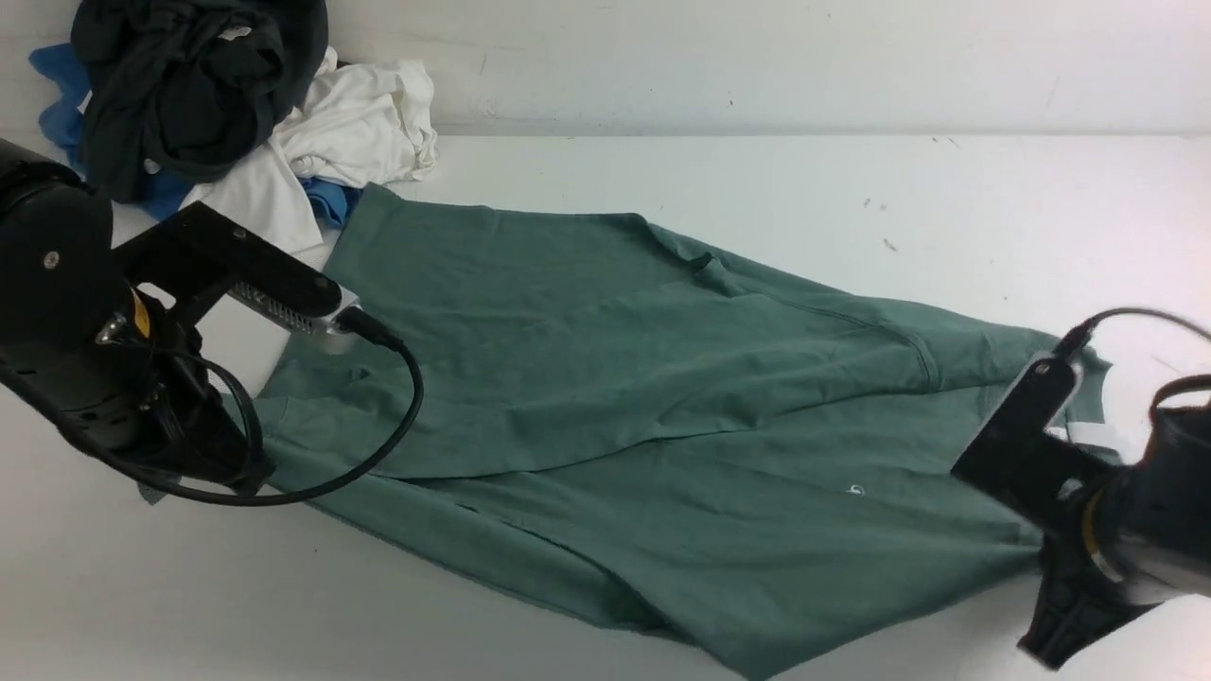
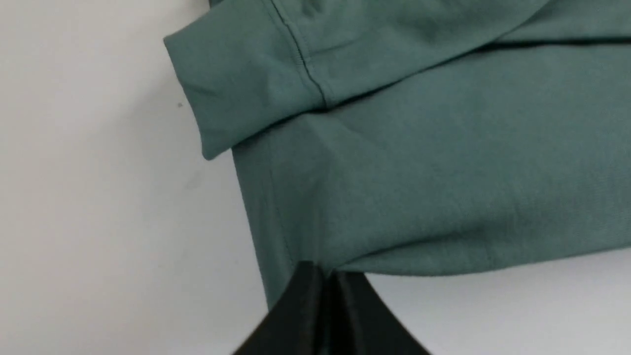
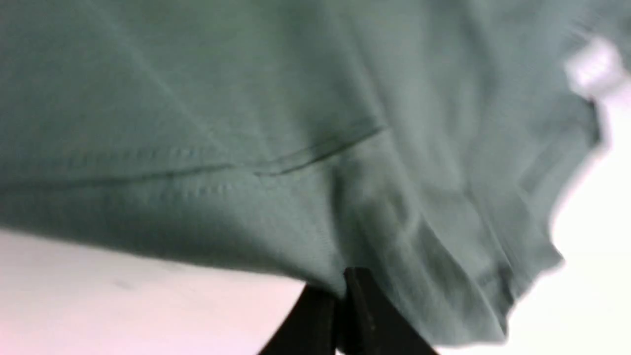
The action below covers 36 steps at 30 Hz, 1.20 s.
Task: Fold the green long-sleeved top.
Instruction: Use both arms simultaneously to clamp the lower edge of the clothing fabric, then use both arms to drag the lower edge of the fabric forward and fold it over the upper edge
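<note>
- The green top is stretched slantwise across the middle of the desk. Its hem end is toward my left and the collar end toward my right, with one sleeve already laid across the body.
- Left jaws: the left wrist view shows them pressed together on the corner of the hem, with cloth pinched between the tips. The sleeve cuff sits on top of the body just beside that corner.
- Right jaws: also closed on green fabric, somewhere by the shoulder near the white neck label. That view is pretty blurry, so I can't say exactly which seam I've got.
- Why hold it like this? My guess is that gripping both ends of the near edge keeps that side taut. Then the whole long edge can go over in one lengthwise fold without the sleeve sliding off.
- Left arm is raised above the desk at the near-left corner, wrist tipped toward the desk. Right arm is lower at the near-right end, angled in at the cloth.
- The pile of other clothes in the far-left corner touches the top's far hem corner. I'd watch for a snag there if the fold travels that way.
</note>
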{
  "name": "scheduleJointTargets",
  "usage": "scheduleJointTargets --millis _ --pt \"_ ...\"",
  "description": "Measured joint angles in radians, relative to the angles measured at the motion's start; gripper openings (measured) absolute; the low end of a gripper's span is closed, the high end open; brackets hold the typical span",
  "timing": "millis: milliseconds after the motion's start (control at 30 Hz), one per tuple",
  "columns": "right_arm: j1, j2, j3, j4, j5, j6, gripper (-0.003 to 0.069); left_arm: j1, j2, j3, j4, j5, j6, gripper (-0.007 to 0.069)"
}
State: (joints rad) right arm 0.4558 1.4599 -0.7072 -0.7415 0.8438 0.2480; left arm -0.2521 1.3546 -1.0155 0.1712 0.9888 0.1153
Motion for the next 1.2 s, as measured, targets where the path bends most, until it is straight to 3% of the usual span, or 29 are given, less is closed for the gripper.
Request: scheduleJointTargets --millis 67,200,400,533,633,733,800,933,1067,1133,1200 --pt "-0.012 -0.051 -0.025 -0.016 0.069 0.007 -0.0001 0.0 -0.033 0.0 -0.023 0.007 0.0 0.0002" --pt "-0.085 -0.128 -0.1 -0.003 0.054 -0.029 -0.0002 0.01 -0.071 -0.03 -0.041 -0.038 -0.029 0.0002" --pt "-0.309 0.002 -0.309 0.21 -0.201 -0.179 -0.0002 0.088 0.151 -0.274 -0.049 -0.223 -0.08 0.0002" --pt "-0.358 0.219 -0.447 0.387 -0.233 -0.293 0.0006 0.113 0.411 -0.466 -0.037 -0.29 -0.081 0.0002" --pt "-0.361 0.329 -0.509 0.453 -0.232 -0.32 0.0045 0.118 0.556 -0.577 -0.023 -0.304 -0.085 0.0005" --pt "-0.361 0.473 -0.597 0.507 -0.195 -0.322 0.0156 0.119 0.759 -0.761 -0.005 -0.263 -0.09 0.0058" --pt "-0.361 0.5 -0.648 0.52 -0.147 -0.318 0.0235 0.119 0.861 -0.872 0.0 -0.198 -0.091 0.0134" --pt "-0.361 0.482 -0.725 0.524 -0.054 -0.322 0.0309 0.122 0.937 -1.034 0.01 -0.092 -0.091 0.0275" --pt "-0.353 0.402 -0.778 0.59 -0.014 -0.336 0.0307 0.122 0.913 -1.13 0.027 -0.032 -0.091 0.0379" --pt "-0.343 0.377 -0.78 0.63 -0.011 -0.356 0.0286 0.122 0.895 -1.14 0.024 -0.005 -0.09 0.0383" --pt "-0.308 0.36 -0.783 0.775 0.014 -0.455 0.0195 0.117 0.856 -1.14 -0.02 0.077 -0.052 0.0351"
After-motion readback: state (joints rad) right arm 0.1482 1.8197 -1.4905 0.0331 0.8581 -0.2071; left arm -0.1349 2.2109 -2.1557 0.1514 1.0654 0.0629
